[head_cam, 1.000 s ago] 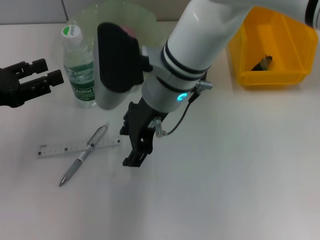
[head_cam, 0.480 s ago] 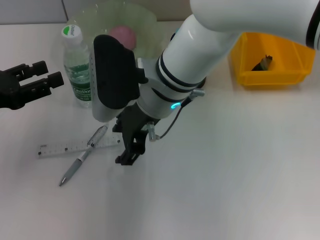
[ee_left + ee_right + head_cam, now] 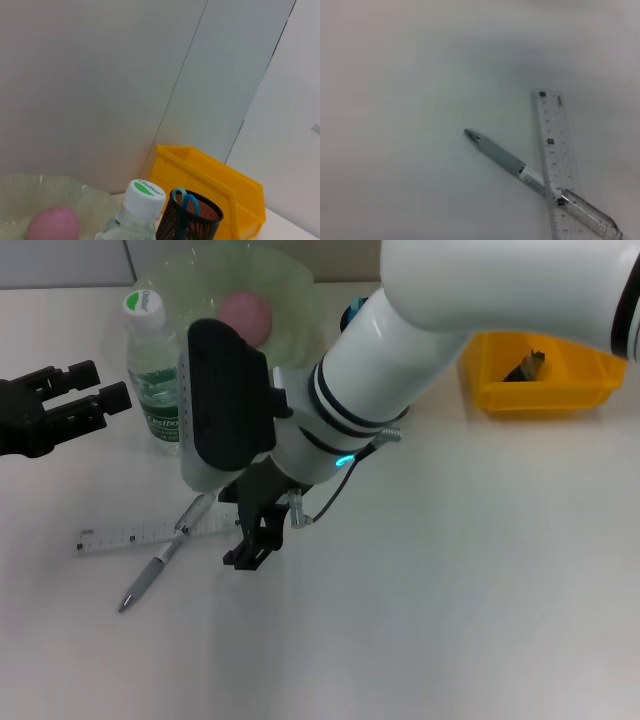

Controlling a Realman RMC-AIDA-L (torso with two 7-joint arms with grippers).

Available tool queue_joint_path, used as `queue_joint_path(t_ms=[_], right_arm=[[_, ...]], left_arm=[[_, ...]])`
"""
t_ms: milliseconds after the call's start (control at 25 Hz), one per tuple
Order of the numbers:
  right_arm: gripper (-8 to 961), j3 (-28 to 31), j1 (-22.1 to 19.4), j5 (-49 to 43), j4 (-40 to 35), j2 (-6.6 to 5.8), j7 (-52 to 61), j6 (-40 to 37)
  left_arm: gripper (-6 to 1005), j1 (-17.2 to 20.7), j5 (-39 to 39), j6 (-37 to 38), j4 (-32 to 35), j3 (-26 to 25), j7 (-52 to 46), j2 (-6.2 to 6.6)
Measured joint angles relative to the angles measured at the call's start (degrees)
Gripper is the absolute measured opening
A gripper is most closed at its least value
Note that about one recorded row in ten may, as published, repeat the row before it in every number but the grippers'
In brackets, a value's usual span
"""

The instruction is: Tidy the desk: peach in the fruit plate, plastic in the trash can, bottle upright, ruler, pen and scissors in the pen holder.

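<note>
Swung lower and leftward within the past second, right gripper (image 3: 250,552) now beside ruler (image 3: 150,534) and pen (image 3: 165,554) crossed on table (image 3: 450,590), jaws apparently parted. Signals pickup for pen holder (image 3: 187,217). Left gripper (image 3: 95,395) parked open near upright bottle (image 3: 155,375).

peach (image 3: 246,314): pink, round, sits in fruit plate, upper centre-left of head view.
fruit plate (image 3: 295,300): pale green, translucent, wavy rim, top of frame, behind bottle.
bottle (image 3: 156,370): clear plastic, green/white cap, green label, upright, upper left, touching plate edge.
ruler (image 3: 130,536): clear, flat on table, lower left, roughly horizontal.
pen (image 3: 160,560): silver/grey, lies diagonally across ruler, tip toward lower left.
scissors (image 3: 186,200): blue handles poking up in black mesh pen holder (image 3: 190,222).
trash can (image 3: 590,380): yellow bin, upper right, dark scrap inside.
</note>
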Motion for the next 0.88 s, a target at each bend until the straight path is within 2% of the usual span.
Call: queue_joint_path(t_ms=[880], right_arm=[[741,-2.34,-1.36,1.34,0.71,0.00,0.00,4.42]], left_arm=[[695,-0.52,0.00,-0.52,-0.25,-0.01,0.64,-0.51]])
